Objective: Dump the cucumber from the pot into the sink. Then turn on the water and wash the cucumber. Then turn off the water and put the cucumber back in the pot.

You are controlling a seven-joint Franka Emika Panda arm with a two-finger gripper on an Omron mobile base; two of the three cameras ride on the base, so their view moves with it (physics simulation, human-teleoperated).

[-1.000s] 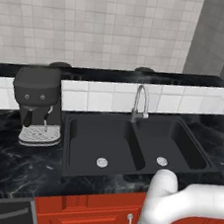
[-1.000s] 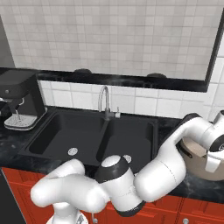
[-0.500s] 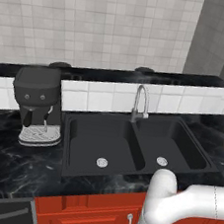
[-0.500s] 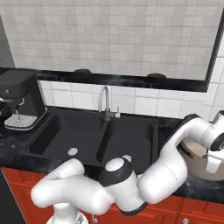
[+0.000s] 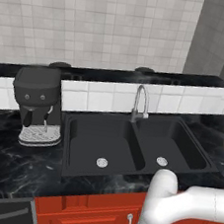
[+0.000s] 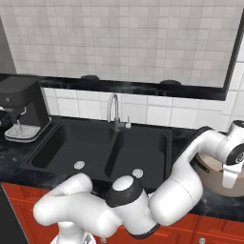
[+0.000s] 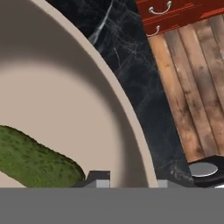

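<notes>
Cucumber (image 7: 37, 159) lying inside the pot (image 7: 87, 100), right of the sink (image 6: 102, 150) on the black counter (image 7: 144, 87). Gripper (image 7: 127, 183) straddling the pot's rim, narrowing from wide a second ago; grip not yet certain. Probably securing the pot for dumping.

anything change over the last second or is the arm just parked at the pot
Very little has changed. The arm stays reached over to the pot on the counter right of the sink, and it has shifted only slightly. The fingertips straddle the pot's rim, one inside near the cucumber; whether they have clamped cannot be told. The cucumber is in the pot, and the faucet is unmoved.
</notes>
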